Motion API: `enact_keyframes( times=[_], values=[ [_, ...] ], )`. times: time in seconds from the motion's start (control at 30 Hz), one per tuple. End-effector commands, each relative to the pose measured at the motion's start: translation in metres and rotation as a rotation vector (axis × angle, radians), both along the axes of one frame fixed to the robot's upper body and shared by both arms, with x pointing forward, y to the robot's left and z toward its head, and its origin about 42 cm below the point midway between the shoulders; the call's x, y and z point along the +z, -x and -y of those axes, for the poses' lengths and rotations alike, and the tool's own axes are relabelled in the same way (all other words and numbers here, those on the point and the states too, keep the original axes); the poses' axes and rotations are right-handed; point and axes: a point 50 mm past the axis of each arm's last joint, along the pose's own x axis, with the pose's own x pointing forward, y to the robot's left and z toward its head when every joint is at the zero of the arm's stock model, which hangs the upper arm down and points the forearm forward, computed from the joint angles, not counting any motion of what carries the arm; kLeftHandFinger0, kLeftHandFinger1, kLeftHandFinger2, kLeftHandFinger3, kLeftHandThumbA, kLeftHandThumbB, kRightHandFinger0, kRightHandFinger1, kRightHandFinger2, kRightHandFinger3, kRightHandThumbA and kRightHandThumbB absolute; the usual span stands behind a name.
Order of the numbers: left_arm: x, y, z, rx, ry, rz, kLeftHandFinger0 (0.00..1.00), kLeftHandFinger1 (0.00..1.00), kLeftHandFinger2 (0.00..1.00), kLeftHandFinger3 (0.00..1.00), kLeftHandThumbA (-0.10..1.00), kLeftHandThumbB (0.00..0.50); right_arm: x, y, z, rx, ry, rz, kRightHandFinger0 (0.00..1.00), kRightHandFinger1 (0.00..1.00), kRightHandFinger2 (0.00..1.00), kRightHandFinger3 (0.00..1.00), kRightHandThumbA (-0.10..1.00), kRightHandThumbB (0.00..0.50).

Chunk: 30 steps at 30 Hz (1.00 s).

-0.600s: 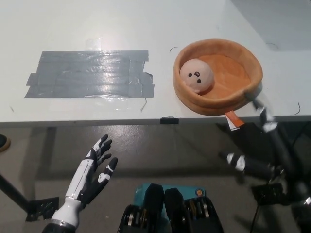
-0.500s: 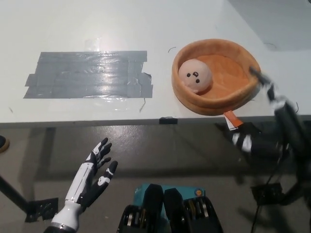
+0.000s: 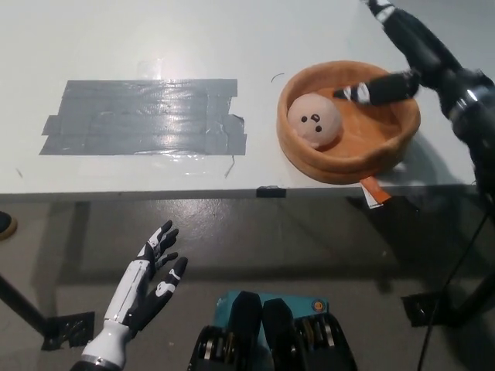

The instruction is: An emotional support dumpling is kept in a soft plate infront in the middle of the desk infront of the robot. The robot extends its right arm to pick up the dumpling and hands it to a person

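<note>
Since 0.5 s ago my black right hand (image 3: 414,58) has come up from below the worktop edge and now hangs over the far right side of the soft orange plush plate (image 3: 390,143); it holds nothing, fingers spread, one reaching inward twd the dumpling w/o touching.

Nearest me, white left hand (image 3: 151,274) rests low at lower left, below the worktop, fingers apart, empty.

On the white worktop (image 3: 155,39): patch of grey duct tape strips (image 3: 143,116) at left. Right of it the plate, w/ an orange-white tag (image 3: 373,192) hanging off its near rim. Round pale pink plush dumpling w/ a small face (image 3: 314,120) sits inside, against the plate's left wall.
</note>
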Motion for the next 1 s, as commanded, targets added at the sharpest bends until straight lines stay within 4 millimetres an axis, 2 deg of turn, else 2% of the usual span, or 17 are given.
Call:
enact_keyframes(
  times=[0.0, 0.07, 0.13, 0.2, 0.33, 0.43, 0.5, 0.67, 0.83, 0.87, 0.97],
  values=[
    [0.019, -0.01, 0.0, -0.036, -0.017, 0.088, 0.93, 1.0, 1.0, 1.0, 0.73, 0.298, 0.038, -0.051, -0.025, -0.028, 0.115, -0.18, 1.0, 1.0, 1.0, 1.0, 0.91, 0.434],
    [0.019, -0.011, 0.001, -0.038, -0.017, 0.092, 0.93, 1.0, 1.0, 1.0, 0.73, 0.298, 0.03, -0.06, -0.03, -0.052, 0.139, -0.203, 1.0, 1.0, 1.0, 1.0, 0.92, 0.428],
    [0.02, -0.01, 0.002, -0.04, -0.017, 0.09, 0.93, 1.0, 1.0, 1.0, 0.72, 0.294, 0.019, -0.067, -0.037, -0.086, 0.158, -0.244, 1.0, 1.0, 1.0, 1.0, 0.87, 0.368],
    [0.021, -0.01, 0.003, -0.043, -0.016, 0.09, 0.94, 1.0, 1.0, 1.0, 0.72, 0.292, 0.007, -0.073, -0.041, -0.098, 0.162, -0.284, 1.0, 1.0, 1.0, 1.0, 0.84, 0.343],
    [0.021, -0.011, 0.003, -0.046, -0.023, 0.086, 0.95, 1.0, 1.0, 1.0, 0.73, 0.295, -0.012, -0.08, -0.048, -0.099, 0.187, -0.323, 1.0, 1.0, 1.0, 1.0, 0.84, 0.368],
    [0.022, -0.012, 0.002, -0.042, -0.03, 0.09, 0.94, 1.0, 1.0, 1.0, 0.73, 0.297, -0.023, -0.08, -0.052, -0.094, 0.22, -0.331, 1.0, 1.0, 1.0, 1.0, 0.91, 0.336],
    [0.023, -0.014, 0.003, -0.045, -0.032, 0.094, 0.94, 1.0, 1.0, 1.0, 0.73, 0.292, -0.027, -0.079, -0.052, -0.085, 0.244, -0.34, 1.0, 1.0, 1.0, 1.0, 0.97, 0.346],
    [0.022, -0.013, 0.001, -0.044, -0.033, 0.085, 0.94, 1.0, 1.0, 1.0, 0.73, 0.288, -0.035, -0.076, -0.057, -0.098, 0.273, -0.359, 1.0, 1.0, 1.0, 1.0, 0.98, 0.347],
    [0.022, -0.014, 0.001, -0.043, -0.035, 0.085, 0.95, 1.0, 1.0, 1.0, 0.73, 0.289, -0.045, -0.079, -0.057, -0.109, 0.274, -0.385, 1.0, 1.0, 1.0, 1.0, 1.0, 0.372],
    [0.022, -0.014, 0.001, -0.043, -0.043, 0.087, 0.95, 1.0, 1.0, 1.0, 0.74, 0.288, -0.047, -0.079, -0.057, -0.113, 0.271, -0.388, 1.0, 1.0, 1.0, 1.0, 1.0, 0.39],
    [0.023, -0.015, 0.0, -0.042, -0.044, 0.089, 0.94, 1.0, 1.0, 1.0, 0.74, 0.286, -0.05, -0.08, -0.056, -0.119, 0.279, -0.39, 1.0, 1.0, 1.0, 1.0, 0.99, 0.39]
  ],
)
